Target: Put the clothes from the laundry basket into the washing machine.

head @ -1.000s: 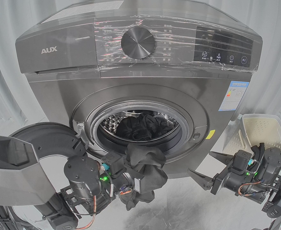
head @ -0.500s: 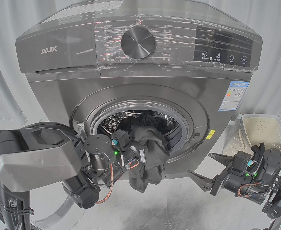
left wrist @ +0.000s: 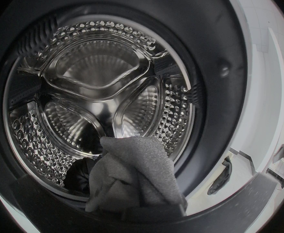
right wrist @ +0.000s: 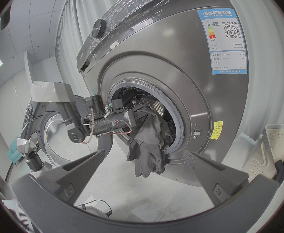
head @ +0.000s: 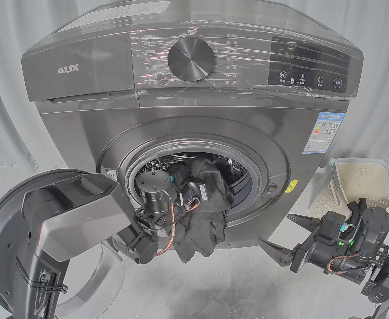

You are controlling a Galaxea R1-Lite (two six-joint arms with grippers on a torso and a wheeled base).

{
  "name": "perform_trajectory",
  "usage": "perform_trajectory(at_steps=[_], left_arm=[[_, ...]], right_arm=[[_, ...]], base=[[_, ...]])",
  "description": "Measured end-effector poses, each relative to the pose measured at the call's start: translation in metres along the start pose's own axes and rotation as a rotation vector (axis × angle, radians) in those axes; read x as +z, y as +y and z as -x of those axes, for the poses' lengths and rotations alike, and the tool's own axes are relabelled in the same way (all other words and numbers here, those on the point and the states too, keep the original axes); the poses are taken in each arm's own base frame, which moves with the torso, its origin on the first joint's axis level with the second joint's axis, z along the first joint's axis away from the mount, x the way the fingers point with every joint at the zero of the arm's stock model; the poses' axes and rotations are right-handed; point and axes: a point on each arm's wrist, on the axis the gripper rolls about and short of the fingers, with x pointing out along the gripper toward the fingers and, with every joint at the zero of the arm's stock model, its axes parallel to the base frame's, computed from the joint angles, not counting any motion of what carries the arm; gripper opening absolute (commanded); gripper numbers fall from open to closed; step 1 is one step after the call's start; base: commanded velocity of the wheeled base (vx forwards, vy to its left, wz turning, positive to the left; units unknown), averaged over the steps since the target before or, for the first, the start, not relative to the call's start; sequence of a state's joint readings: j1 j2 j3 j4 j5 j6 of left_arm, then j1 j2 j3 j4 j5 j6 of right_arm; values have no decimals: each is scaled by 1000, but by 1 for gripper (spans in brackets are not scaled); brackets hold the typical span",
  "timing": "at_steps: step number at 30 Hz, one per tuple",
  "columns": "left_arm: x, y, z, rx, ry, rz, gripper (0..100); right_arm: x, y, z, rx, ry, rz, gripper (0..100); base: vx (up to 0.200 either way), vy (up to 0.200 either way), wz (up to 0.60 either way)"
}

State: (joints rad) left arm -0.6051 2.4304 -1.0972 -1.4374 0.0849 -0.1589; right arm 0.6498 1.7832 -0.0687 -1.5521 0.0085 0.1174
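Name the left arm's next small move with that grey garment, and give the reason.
Probably push the left gripper deeper into the drum before letting go. It holds the grey garment just at the opening, and most of the cloth hangs outside over the door rim toward the floor. If it were released here, it would likely slide back out.

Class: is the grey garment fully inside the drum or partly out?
Partly out: the grey garment hangs over the drum opening's lower rim, its end dangling outside.
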Motion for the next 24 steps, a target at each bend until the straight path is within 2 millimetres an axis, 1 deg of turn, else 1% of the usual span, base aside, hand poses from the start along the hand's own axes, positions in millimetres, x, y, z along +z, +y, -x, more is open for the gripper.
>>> perform_trajectory(at_steps=[9,13,16,20,24], left_arm=[[-12,14,-38,72,-41,9,0],[-16,25,-52,119,-60,9,0],[-14,33,-61,150,-86,11,0],[-14,46,-68,192,-103,10,0],[-15,48,-70,195,-108,10,0]], right_arm=[[-1,1,-1,4,3,0,100],[-1,1,-1,6,6,0,100],[-1,1,-1,6,7,0,100],[-2,1,-2,7,11,0,100],[-3,1,-2,6,15,0,100]], base=[[0,0,0],[0,0,0],[0,0,0],[0,0,0],[0,0,0]])
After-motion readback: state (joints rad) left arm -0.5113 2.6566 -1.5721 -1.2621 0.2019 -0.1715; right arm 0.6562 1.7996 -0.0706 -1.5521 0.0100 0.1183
